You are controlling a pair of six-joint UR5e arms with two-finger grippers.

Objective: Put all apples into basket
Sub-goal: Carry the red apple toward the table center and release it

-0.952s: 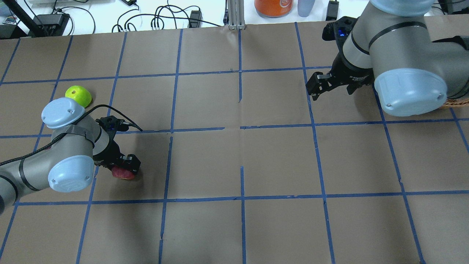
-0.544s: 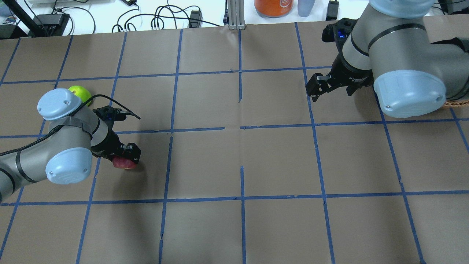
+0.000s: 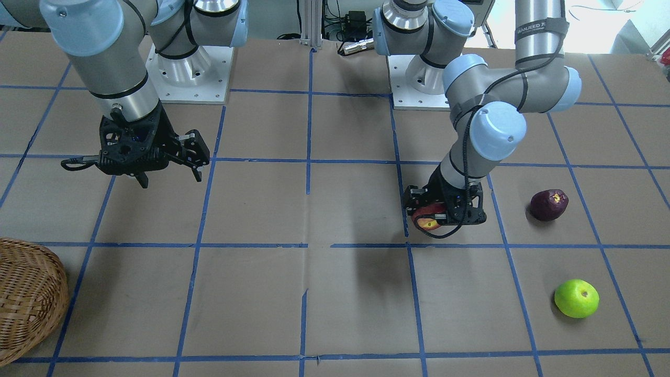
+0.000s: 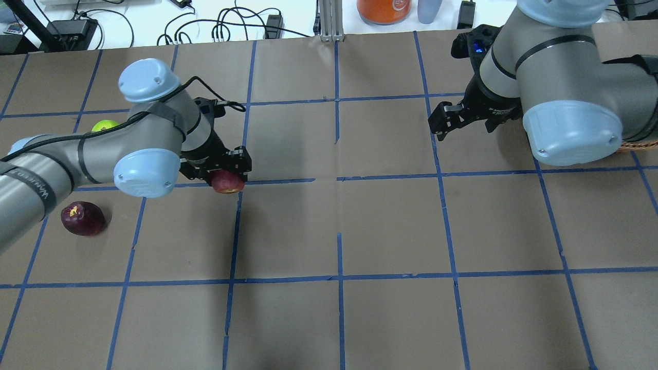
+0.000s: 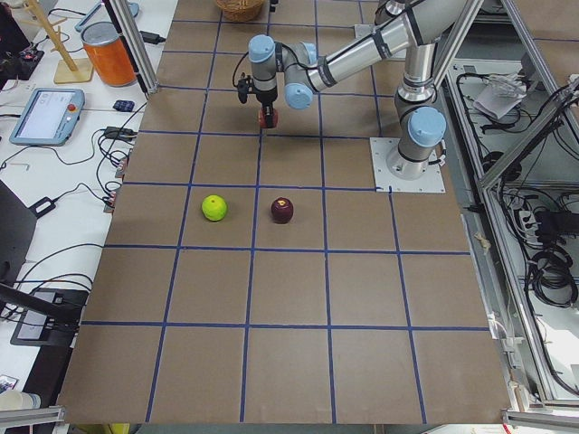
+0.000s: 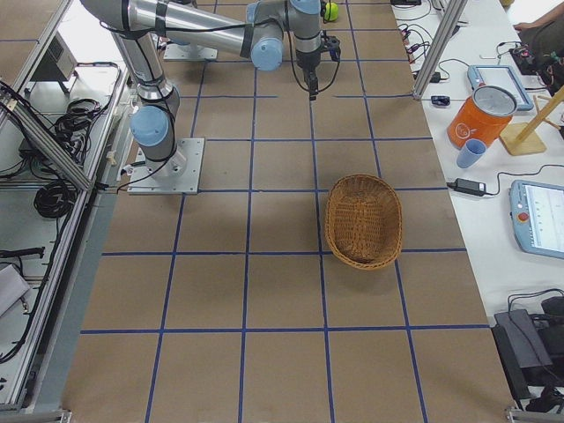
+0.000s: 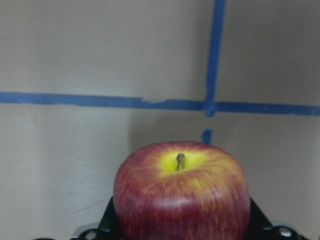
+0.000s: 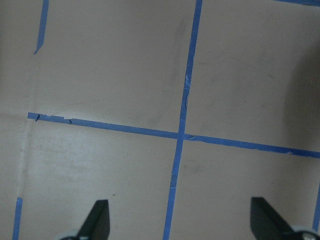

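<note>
My left gripper (image 4: 229, 177) is shut on the red apple with yellow patches (image 7: 181, 195) and holds it above the table, left of centre; the apple also shows in the front view (image 3: 428, 218). The dark purple apple (image 4: 82, 218) and the lime green apple (image 4: 104, 125) lie on the table at the left; the left arm partly hides the green one. My right gripper (image 4: 462, 126) is open and empty, hovering at the right. The wicker basket (image 6: 363, 218) stands on the right side of the table, empty; in the overhead view only a sliver of it (image 4: 637, 146) shows behind the right arm.
An orange container (image 4: 383, 10), a cup (image 4: 429, 10) and cables lie on the white bench beyond the table's far edge. The brown table (image 4: 390, 226) carries a blue tape grid. The arm bases (image 3: 188, 68) stand at the robot's side.
My left gripper has carried the red apple up and to the right, towards the table's middle. The purple apple, hidden under the arm before, now shows. The right arm has barely moved.
</note>
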